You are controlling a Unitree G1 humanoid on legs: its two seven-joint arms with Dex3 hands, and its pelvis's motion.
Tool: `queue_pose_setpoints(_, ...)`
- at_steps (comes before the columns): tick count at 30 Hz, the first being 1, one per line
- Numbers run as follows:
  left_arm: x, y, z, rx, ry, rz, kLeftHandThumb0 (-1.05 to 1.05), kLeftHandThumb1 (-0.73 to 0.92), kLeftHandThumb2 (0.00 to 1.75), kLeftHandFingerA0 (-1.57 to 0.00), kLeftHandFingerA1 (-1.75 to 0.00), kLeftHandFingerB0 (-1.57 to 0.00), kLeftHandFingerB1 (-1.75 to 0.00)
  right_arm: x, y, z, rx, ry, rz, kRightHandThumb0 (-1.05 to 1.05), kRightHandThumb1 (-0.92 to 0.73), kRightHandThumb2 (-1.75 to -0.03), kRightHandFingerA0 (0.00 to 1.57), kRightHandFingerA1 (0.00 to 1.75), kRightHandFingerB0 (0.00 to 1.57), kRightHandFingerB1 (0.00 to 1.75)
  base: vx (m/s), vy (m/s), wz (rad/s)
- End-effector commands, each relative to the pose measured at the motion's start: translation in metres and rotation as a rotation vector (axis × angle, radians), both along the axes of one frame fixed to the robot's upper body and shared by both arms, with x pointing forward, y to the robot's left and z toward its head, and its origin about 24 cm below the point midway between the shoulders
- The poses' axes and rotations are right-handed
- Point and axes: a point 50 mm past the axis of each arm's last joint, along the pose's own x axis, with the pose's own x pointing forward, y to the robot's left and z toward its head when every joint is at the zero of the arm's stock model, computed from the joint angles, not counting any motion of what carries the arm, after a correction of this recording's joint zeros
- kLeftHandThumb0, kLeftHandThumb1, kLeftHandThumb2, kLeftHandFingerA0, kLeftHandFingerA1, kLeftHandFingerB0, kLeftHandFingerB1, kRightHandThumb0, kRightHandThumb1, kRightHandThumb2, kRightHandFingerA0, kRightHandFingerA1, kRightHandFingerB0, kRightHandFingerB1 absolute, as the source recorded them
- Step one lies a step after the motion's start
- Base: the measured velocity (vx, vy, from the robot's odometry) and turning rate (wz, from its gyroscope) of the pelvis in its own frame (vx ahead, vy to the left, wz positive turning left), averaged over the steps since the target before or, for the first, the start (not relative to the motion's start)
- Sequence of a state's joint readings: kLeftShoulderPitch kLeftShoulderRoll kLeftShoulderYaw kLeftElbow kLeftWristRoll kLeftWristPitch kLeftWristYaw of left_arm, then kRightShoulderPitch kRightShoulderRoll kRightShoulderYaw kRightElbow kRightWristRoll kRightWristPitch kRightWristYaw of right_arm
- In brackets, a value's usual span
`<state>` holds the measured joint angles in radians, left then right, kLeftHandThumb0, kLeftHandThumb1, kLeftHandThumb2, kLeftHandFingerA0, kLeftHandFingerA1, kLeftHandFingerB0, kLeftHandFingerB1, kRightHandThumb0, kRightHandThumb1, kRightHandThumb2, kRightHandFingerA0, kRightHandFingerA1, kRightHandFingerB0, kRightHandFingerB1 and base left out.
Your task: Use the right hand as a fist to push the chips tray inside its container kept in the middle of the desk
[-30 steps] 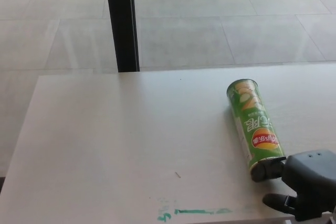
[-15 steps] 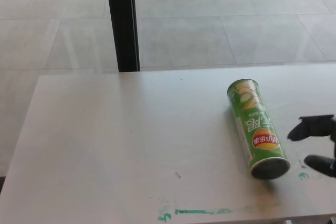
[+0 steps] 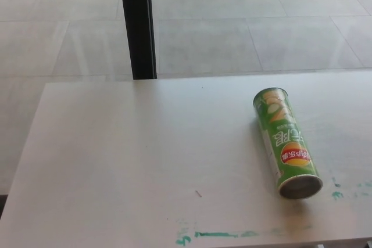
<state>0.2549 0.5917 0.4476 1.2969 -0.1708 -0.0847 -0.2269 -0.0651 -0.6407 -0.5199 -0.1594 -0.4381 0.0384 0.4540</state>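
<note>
Neither hand shows. Near the counter's (image 3: 128, 155) right front corner, the green chips container (image 3: 286, 142) lies on its side, open end apparently facing the front edge.

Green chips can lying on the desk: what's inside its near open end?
The green cylindrical chips can lies on its side on the white desk. Its near end looks dark and recessed within a pale metal rim; whether that is the tray cannot be told. Deeper contents are hidden.

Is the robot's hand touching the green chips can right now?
Apart. The head view shows the green chips can lying alone on its side on the white desk, with no robot hand anywhere in the picture.
</note>
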Motion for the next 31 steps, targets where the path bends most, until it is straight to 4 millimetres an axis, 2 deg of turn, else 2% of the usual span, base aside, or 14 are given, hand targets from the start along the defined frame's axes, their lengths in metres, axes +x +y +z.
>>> queue_pose_setpoints(1, -0.009, 0.002, 0.003, 0.02, 0.006, 0.03, -1.05, 0.7, 1.35, -0.51, -1.06, -0.32, -0.87, -0.103, -0.128, -0.075, 0.538, -0.513, -0.732, -0.74, -0.84, -0.65, 1.01, 1.27, 0.61, 0.69, 0.0, 0.0, 0.0)
queue_pose_setpoints(2, -0.009, 0.002, 0.003, 0.015, -0.008, 0.043, -1.05, 0.89, 1.0, -0.38, -1.38, -0.19, -1.07, -0.107, -0.132, -0.083, 0.564, -0.513, -0.775, -0.79, -0.85, -0.65, 1.04, 1.23, 0.6, 0.74, 0.0, 0.0, 0.0)
queue_pose_setpoints(12, -0.013, 0.003, 0.004, 0.036, 0.015, 0.049, -1.05, 0.88, 1.03, -0.45, -1.36, -0.27, -1.09, -0.154, -0.156, -0.148, 0.916, -0.583, -1.104, -0.8, -0.84, -0.66, 0.87, 1.21, 0.37, 0.88, 0.0, 0.0, 0.0)
queue_pose_setpoints(13, -0.012, 0.003, 0.004, 0.034, 0.009, 0.048, -1.05, 0.91, 0.99, -0.51, -1.27, -0.27, -0.99, -0.157, -0.156, -0.152, 0.949, -0.608, -1.133, -0.78, -0.81, -0.65, 1.09, 1.25, 0.47, 0.92, 0.0, 0.0, 0.0)
queue_pose_setpoints(14, -0.009, 0.004, 0.005, 0.033, -0.001, 0.047, -0.75, 0.62, 1.39, -0.59, -1.07, -0.01, -0.7, -0.164, -0.152, -0.164, 1.005, -0.635, -1.19, -0.78, -0.66, -1.04, 1.06, 1.2, 0.53, 0.92, 0.0, 0.0, 0.0)
queue_pose_setpoints(15, -0.009, 0.004, 0.005, 0.037, 0.003, 0.039, -1.05, 0.9, 0.96, -0.53, -1.28, -0.3, -1.01, -0.167, -0.15, -0.168, 1.015, -0.625, -1.202, -0.78, -0.89, -0.67, 0.97, 1.3, 0.5, 1.04, 0.0, 0.0, 0.0)
queue_pose_setpoints(17, -0.008, 0.004, 0.005, 0.042, 0.004, 0.03, -1.05, 0.9, 0.96, -0.53, -1.28, -0.3, -1.01, -0.167, -0.15, -0.171, 1.021, -0.621, -1.206, -0.78, -0.89, -0.67, 0.97, 1.3, 0.5, 1.04, 0.0, 0.0, 0.0)
queue_pose_setpoints(18, -0.008, 0.004, 0.005, 0.044, 0.007, 0.029, -1.05, 0.89, 1.01, -0.44, -1.36, -0.25, -1.08, -0.169, -0.149, -0.176, 1.086, -0.644, -1.215, -0.82, -0.66, -1.03, 1.0, 1.2, 0.52, 0.89, 0.0, 0.0, 0.0)
queue_pose_setpoints(19, -0.007, 0.005, 0.005, 0.041, -0.009, 0.046, -1.05, 0.88, 1.02, -0.4, -1.37, -0.21, -1.07, -0.167, -0.145, -0.186, 1.218, -0.729, -1.258, -0.84, -0.66, -1.04, 1.02, 1.15, 0.51, 0.87, 0.0, 0.0, 0.0)
queue_pose_setpoints(20, -0.007, 0.005, 0.005, 0.044, -0.006, 0.046, -1.05, 0.9, 1.0, -0.42, -1.37, -0.21, -1.05, -0.166, -0.143, -0.191, 1.324, -0.791, -1.258, -0.84, -0.9, -0.67, 0.97, 1.28, 0.44, 0.93, 0.0, 0.0, 0.0)
queue_pose_setpoints(23, -0.008, 0.005, 0.005, 0.038, -0.032, 0.071, -1.05, 0.9, 0.96, -0.45, -1.4, -0.24, -1.09, -0.167, -0.135, -0.206, 1.536, -0.97, -1.296, -0.78, -0.88, -0.68, 0.99, 1.43, 0.48, 0.92, 0.0, 0.0, 0.0)
queue_pose_setpoints(24, -0.008, 0.005, 0.005, 0.038, -0.032, 0.072, -1.05, 0.9, 0.94, -0.58, -1.34, -0.3, -1.02, -0.167, -0.134, -0.207, 1.536, -0.962, -1.3, -0.8, -0.7, -1.02, 1.04, 1.29, 0.45, 0.82, 0.0, 0.0, 0.0)
queue_pose_setpoints(25, -0.008, 0.005, 0.005, 0.043, -0.017, 0.055, -1.05, 0.9, 0.99, -0.53, -1.41, -0.26, -1.09, -0.166, -0.131, -0.213, 1.527, -0.922, -1.325, -0.8, -0.92, -0.72, 0.84, 1.39, 0.43, 0.89, 0.0, 0.0, 0.0)
queue_pose_setpoints(31, -0.007, 0.007, 0.008, 0.048, -0.015, 0.06, -1.05, 0.91, 0.94, -0.58, -1.28, -0.3, -0.98, -0.161, -0.113, -0.233, 1.485, -0.735, -1.415, -0.85, -0.92, -0.69, 0.84, 1.32, 0.46, 0.89, 0.0, 0.0, 0.0)
